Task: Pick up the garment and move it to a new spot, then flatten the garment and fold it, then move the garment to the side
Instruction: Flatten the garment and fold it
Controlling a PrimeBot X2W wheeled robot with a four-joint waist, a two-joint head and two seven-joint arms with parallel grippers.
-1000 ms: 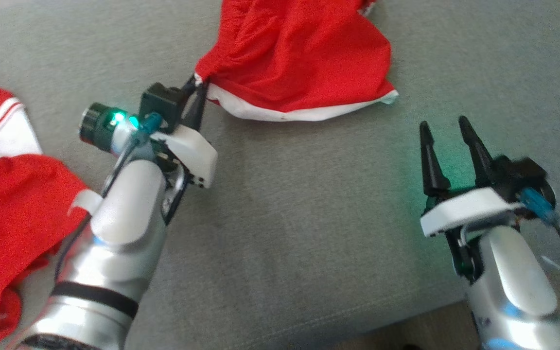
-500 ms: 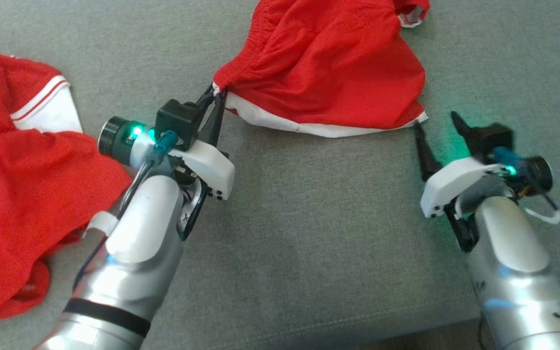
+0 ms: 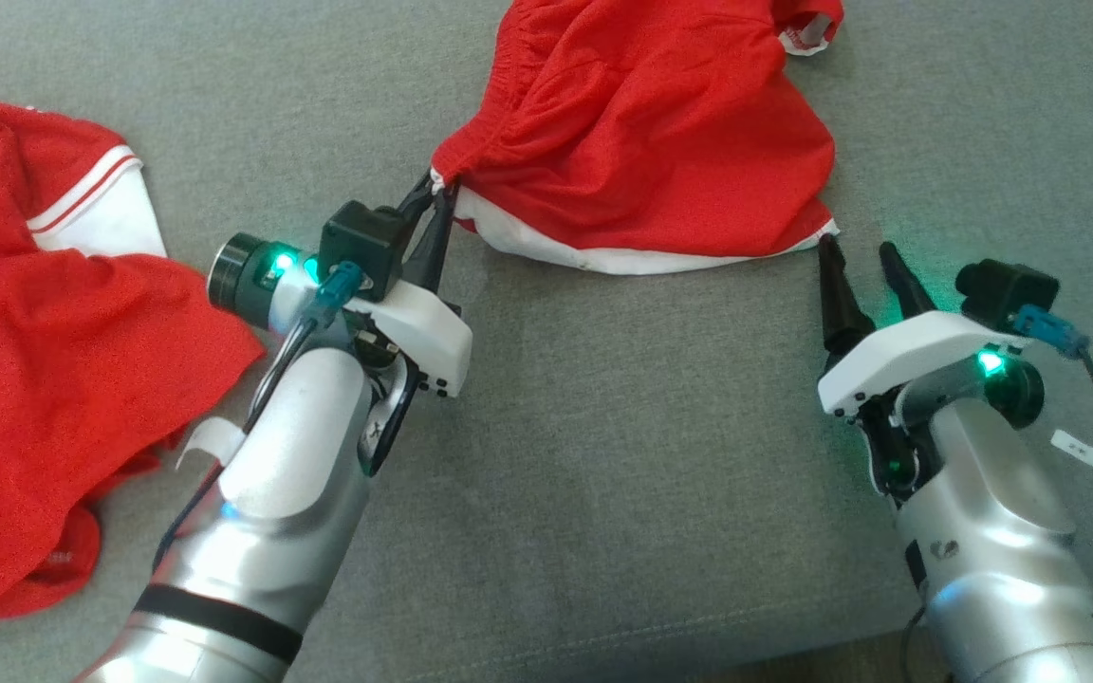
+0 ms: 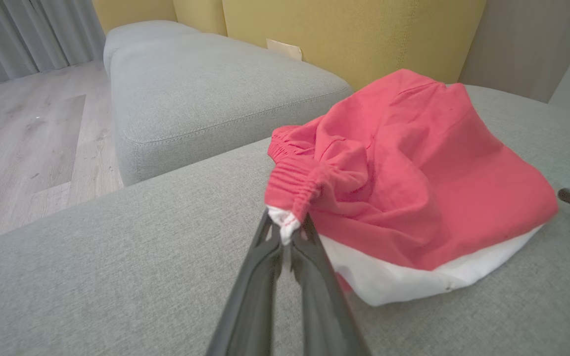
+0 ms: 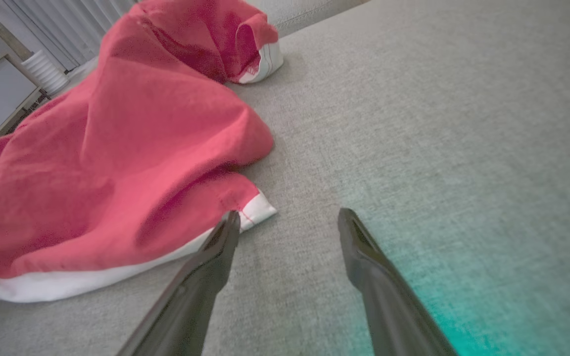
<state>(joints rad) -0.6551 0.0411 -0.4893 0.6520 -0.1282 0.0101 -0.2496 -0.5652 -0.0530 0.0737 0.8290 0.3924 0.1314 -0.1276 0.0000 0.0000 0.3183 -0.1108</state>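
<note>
The garment (image 3: 44,360), a red mesh jersey with a white, stripe-trimmed sleeve (image 3: 101,213), lies crumpled at the left, apart from both grippers. My left gripper (image 3: 440,190) is shut on the gathered corner of a smaller red piece with white edging (image 3: 641,123). In the left wrist view the gripper (image 4: 287,232) pinches that corner of the red piece (image 4: 413,188). My right gripper (image 3: 858,249) stands open just below the piece's lower right corner. In the right wrist view the open gripper (image 5: 290,215) has its left finger beside the white-edged corner of the red piece (image 5: 117,148).
Everything rests on a grey sofa cushion (image 3: 603,474), whose front edge runs along the bottom right. The left wrist view shows a second grey cushion (image 4: 206,84), a yellow backrest (image 4: 354,34) and wooden floor (image 4: 27,133) to the left.
The head camera has shifted, so more of the jersey shows. My right gripper has moved down to the red piece's lower right corner and turned at the wrist. The left gripper keeps its hold.
</note>
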